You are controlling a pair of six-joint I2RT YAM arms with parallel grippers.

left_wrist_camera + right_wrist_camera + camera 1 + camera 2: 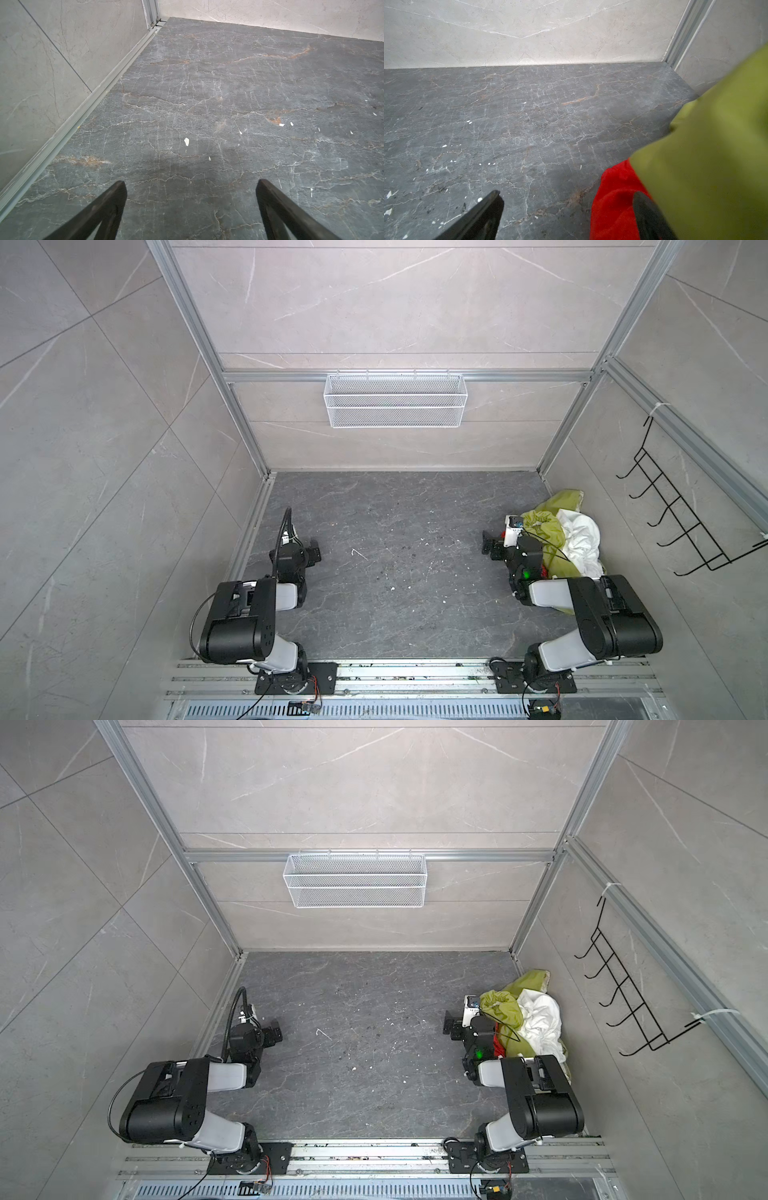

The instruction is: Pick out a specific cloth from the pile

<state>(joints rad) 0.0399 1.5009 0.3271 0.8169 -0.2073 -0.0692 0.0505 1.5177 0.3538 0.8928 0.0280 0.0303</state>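
Right gripper point(568, 194) is hanging wide open and holding nothing, low over the floor point(529, 124) at the edge of the pile point(561, 531), which is lying against the right wall point(648, 531). Left gripper point(191, 183) is gaping empty too, well apart from the fabrics.

You are risking a double grab. The green cloth point(716, 145) is draping over the cloth point(612, 197), and one finger point(645, 207) is sitting where the two are meeting. Closing there is likely catching green with red and dragging the heap. The red is looking thick, so a shallow pinch may be slipping off.

Both top views are giving you the whole pile and the white cloth point(582, 535), which the right wrist view is missing. That wrist view is giving you a broad red patch beside the finger, while in a top view the cloth point(498, 1044) is showing only as a sliver by the arm.
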